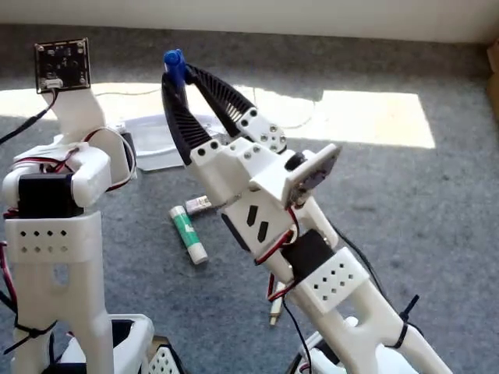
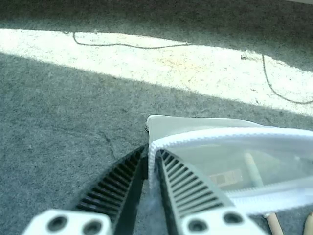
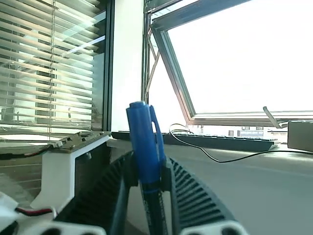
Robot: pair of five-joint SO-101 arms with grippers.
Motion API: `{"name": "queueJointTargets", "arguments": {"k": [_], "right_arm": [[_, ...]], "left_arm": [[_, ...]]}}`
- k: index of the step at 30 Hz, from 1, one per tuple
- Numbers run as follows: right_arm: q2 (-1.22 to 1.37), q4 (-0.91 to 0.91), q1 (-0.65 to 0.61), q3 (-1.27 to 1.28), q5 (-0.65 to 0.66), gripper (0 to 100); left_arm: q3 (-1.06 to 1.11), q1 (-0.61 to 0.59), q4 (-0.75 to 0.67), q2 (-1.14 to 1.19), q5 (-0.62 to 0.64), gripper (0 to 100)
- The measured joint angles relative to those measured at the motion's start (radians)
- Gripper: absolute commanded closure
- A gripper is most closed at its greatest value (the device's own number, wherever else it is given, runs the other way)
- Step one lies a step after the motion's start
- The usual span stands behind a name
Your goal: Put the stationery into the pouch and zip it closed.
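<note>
1. Pouch: the left gripper holds it up over the grey carpet, at the far side, close to the left arm. It is clear plastic with a white zip along its mouth.
2. It looks soft, thin and light. It will bend and slide if you push it, so one side needs holding while things go in. The firmer zip edge is the best place to grab.
3. The left gripper is almost closed. It pinches that zip edge at one corner of the pouch.
4. The right gripper is up in the air, squeezed onto a blue pen near its cap end. The pen is hard, smooth and light, so it could slip.
5. A green glue stick lies on the carpet between the arms, not in the pouch yet.
6. The high view shows where each thing sits. The left wrist view shows the pinch up close and a mouth that looks open. There may be a thin stick like a pencil inside, but it is hard to tell through the plastic. The right wrist view shows the pen standing up between the fingers, with a window behind.
</note>
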Motion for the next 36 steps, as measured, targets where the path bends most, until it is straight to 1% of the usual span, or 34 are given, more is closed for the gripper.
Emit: {"name": "queueJointTargets", "arguments": {"k": [5, 14, 22, 24, 25, 29, 36], "right_arm": [[0.021, -0.034, -0.015, 0.046, 0.0, 99.3], [0.021, -0.037, -0.023, 0.181, 0.0, 99.3], [0.021, -0.035, -0.023, 0.216, 0.0, 98.8], [0.021, 0.003, -0.023, 0.216, 0.003, 97.8], [0.021, 0.031, -0.023, 0.216, 0.003, 95.7], [0.021, 0.155, -0.023, 0.216, 0.003, 83.7], [-0.035, 0.293, -0.026, 0.216, 0.006, 82.5]], "left_arm": [[0.011, 0.0, 0.0, -0.002, 0.0, 99], [0.011, 0.002, 0.0, -0.002, 0.0, 99], [0.011, 0.002, 0.0, -0.002, 0.0, 99], [0.011, 0.002, 0.0, -0.002, 0.0, 99], [0.011, 0.002, 0.0, -0.002, 0.0, 99], [0.011, 0.002, 0.0, -0.002, 0.0, 99], [0.011, 0.003, 0.0, -0.002, 0.0, 99]]}}
